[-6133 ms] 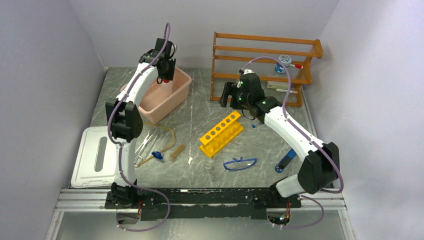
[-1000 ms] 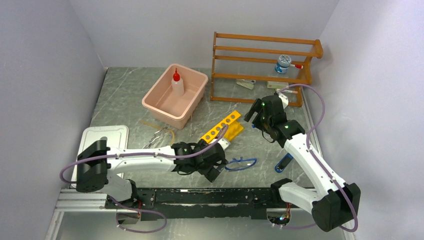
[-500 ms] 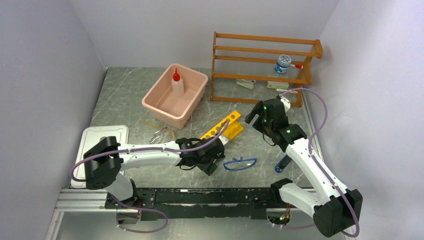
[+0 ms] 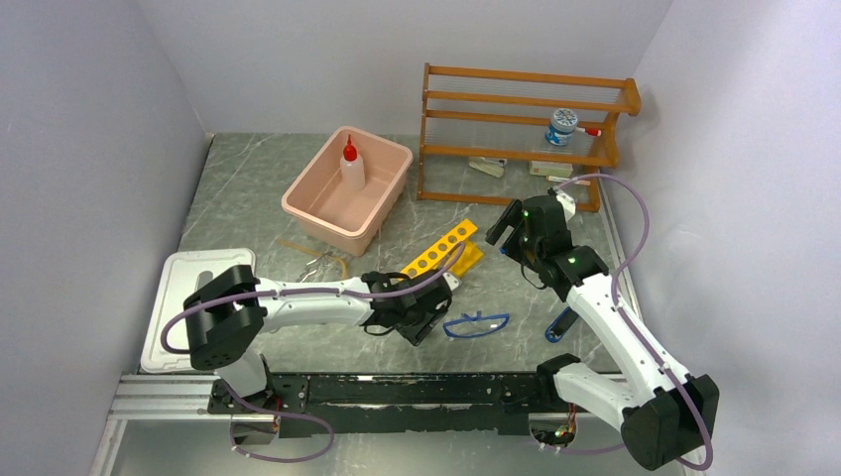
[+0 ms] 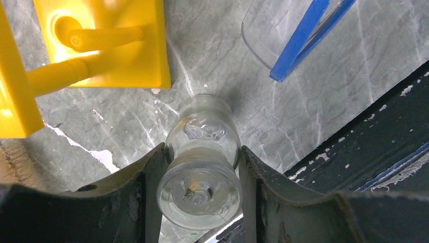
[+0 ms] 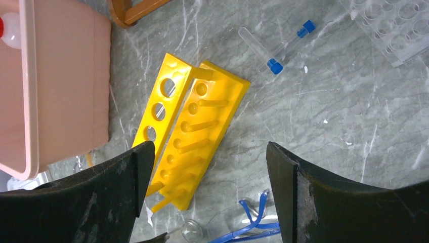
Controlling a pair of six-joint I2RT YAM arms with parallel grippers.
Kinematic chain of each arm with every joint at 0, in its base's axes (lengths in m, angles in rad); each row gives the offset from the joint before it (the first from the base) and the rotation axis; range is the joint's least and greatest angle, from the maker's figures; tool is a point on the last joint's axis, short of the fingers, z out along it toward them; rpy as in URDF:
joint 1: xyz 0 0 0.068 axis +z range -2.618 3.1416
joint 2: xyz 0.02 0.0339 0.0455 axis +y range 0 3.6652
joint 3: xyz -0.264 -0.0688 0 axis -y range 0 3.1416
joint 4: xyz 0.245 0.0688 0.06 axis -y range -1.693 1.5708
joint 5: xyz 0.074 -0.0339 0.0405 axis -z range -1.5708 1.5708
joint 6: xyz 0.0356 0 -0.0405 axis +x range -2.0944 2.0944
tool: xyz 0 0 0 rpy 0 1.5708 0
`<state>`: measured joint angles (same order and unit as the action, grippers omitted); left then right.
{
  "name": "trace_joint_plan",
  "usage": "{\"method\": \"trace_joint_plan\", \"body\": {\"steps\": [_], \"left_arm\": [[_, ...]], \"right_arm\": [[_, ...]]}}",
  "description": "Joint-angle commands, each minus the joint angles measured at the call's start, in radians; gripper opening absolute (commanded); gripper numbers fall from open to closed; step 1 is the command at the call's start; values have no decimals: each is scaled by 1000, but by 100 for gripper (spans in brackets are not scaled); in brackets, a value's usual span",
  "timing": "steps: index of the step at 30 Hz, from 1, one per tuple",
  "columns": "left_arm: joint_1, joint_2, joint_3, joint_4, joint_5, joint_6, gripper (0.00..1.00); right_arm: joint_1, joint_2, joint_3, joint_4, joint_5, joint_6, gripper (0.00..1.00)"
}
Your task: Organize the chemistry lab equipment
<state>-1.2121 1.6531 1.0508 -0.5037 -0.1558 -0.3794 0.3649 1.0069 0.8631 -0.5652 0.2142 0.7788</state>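
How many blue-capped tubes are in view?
2. Both lie on the table beside the yellow rack, forming a V: one tube nearer the rack, the other tube nearer the clear well tray. More may be hidden from these views.

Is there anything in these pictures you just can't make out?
Left wrist view: whether the left pincer truly presses the tiny clear beaker; too close to tell.
Top view: metal tongs, tiny, partly behind the left arm.
Right wrist view: goggles cut off by the bottom edge.
Top view: blue item half hidden by the right arm.
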Motion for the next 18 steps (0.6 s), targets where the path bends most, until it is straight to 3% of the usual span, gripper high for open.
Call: {"method": "trace_joint_plan", "body": {"steps": [1, 11, 18], "left_arm": [[6, 8, 46, -3, 44, 25, 39], [7, -163, 66, 33, 147, 164, 32], [75, -232, 191, 24, 187, 161, 33]], "right_arm": [[-4, 10, 17, 34, 18, -20, 84], [-3, 33, 41, 46, 29, -37, 84], [-3, 49, 64, 59, 30, -50, 84]]}}
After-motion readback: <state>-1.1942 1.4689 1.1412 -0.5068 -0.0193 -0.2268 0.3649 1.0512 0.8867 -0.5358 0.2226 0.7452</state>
